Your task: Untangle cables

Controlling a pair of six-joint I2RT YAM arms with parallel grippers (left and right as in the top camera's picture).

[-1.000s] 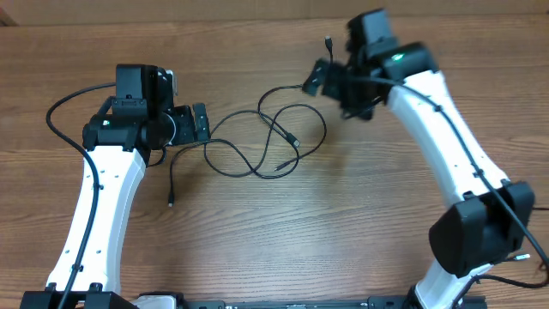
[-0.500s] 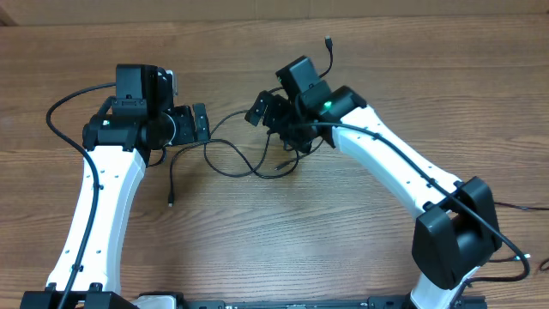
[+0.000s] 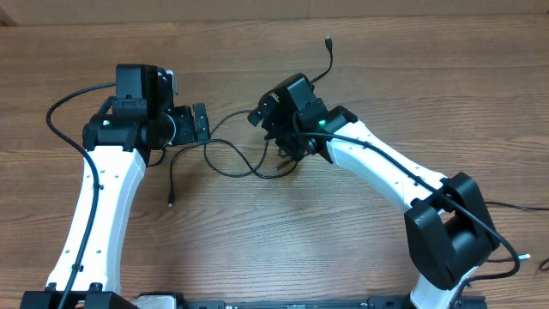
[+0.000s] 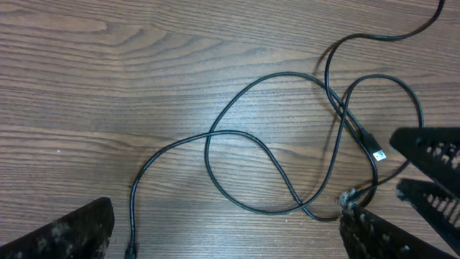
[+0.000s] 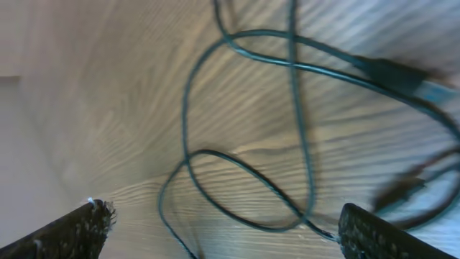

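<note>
The left gripper (image 3: 206, 123) hangs wide and empty at the left edge of the thin black plug-ended cables (image 4: 208, 134). Their loose loops run left to right across the brown wooden table (image 3: 343, 232). The right gripper (image 5: 223, 210), equally spread and empty, hovers directly over their crossed right end, so it is likely the nearer arm.

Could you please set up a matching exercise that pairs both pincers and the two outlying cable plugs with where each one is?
1. left pincer
2. right pincer
3. far plug
4. near plug

A. open, over the right loops of the cables
B. beyond the cables, on the far side
C. open, at the cables' left edge
D. on the near side of the cables

Pairs: 1-C, 2-A, 3-B, 4-D
</note>
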